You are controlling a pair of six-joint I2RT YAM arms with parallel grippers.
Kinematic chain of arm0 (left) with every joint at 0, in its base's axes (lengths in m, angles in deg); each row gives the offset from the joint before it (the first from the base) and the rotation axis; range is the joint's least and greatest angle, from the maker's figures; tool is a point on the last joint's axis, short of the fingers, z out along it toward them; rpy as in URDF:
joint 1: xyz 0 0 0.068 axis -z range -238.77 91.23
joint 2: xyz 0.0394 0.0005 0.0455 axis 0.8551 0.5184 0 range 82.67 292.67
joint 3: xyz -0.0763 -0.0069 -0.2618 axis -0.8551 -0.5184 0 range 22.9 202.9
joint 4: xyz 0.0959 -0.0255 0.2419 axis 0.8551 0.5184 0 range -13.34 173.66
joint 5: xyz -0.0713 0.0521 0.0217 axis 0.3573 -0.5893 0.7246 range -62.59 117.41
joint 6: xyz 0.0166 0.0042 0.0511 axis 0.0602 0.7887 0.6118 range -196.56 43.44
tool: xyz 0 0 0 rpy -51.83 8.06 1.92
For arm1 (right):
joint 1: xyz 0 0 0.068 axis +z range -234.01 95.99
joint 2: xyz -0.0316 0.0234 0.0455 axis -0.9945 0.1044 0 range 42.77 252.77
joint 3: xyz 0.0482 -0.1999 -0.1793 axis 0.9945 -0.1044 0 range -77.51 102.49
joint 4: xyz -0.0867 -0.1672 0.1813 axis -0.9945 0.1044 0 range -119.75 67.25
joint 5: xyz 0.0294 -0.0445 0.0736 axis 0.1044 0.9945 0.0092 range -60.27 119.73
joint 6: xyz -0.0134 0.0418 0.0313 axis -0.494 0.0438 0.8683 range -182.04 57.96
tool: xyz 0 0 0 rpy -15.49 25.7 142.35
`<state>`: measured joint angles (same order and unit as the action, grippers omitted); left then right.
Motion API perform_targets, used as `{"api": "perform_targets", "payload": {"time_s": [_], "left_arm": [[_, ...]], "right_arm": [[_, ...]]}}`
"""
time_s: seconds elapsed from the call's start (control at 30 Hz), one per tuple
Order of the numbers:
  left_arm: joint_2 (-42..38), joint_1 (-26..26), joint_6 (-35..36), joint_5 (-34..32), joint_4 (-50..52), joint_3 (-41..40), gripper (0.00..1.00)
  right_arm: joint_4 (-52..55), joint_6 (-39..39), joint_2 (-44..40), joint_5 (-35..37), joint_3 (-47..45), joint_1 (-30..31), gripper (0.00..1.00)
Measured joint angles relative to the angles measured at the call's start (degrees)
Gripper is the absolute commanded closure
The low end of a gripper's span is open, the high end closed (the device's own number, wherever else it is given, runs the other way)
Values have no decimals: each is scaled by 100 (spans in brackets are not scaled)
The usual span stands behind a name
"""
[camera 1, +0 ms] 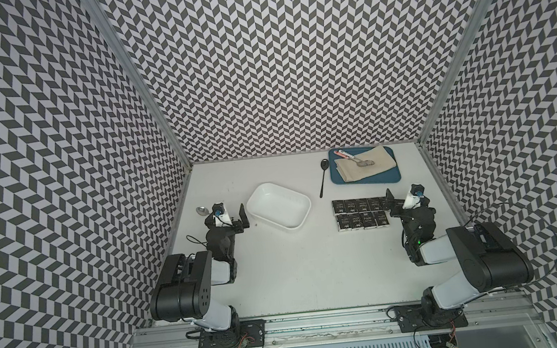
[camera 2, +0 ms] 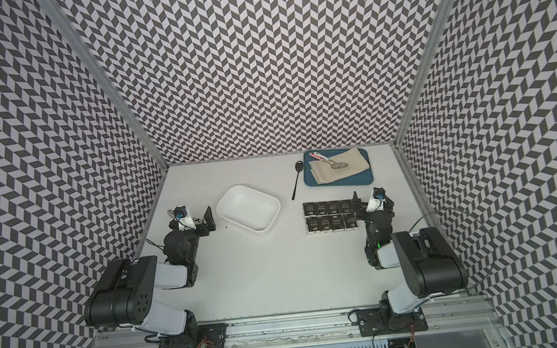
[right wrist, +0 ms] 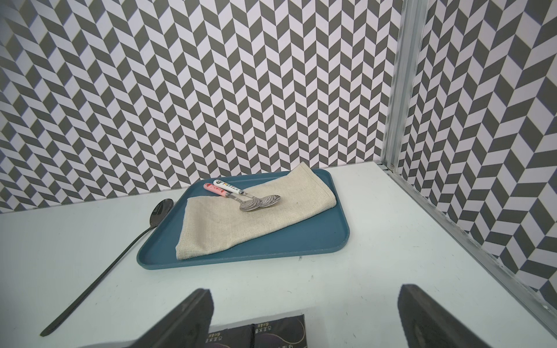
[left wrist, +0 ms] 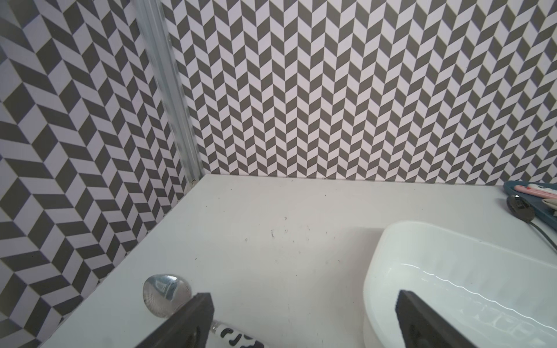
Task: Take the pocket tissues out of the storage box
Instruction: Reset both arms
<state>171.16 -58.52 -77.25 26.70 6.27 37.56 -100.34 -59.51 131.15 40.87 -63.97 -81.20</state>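
The white storage box [camera 1: 278, 205] [camera 2: 248, 207] lies left of the table's middle, and nothing shows inside it. Several black pocket tissues [camera 1: 361, 214] [camera 2: 330, 216] lie flat on the table in two neat rows to its right. My left gripper [camera 1: 228, 215] [left wrist: 304, 301] is open and holds nothing; one finger is just left of the storage box. My right gripper [camera 1: 406, 199] [right wrist: 306, 295] is open over the right end of the rows, with the nearest pocket tissues [right wrist: 271, 331] lying below its jaws, not gripped.
A blue tray [camera 1: 340, 179] [right wrist: 301, 241] at the back right carries a beige cloth [camera 1: 363, 168] and two spoons [right wrist: 259, 202]. A long black spoon [camera 1: 322, 177] lies beside the tray. A silver spoon [camera 1: 201, 210] [left wrist: 165, 293] lies by my left gripper. Patterned walls enclose three sides.
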Motion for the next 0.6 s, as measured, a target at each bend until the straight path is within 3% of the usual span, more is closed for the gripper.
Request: {"api": "perform_targets", "payload": {"time_s": [0.6], "left_arm": [[0, 2, 94, 151, 133, 15, 1]], "right_arm": [[0, -2, 0, 0, 0, 0, 1]]}}
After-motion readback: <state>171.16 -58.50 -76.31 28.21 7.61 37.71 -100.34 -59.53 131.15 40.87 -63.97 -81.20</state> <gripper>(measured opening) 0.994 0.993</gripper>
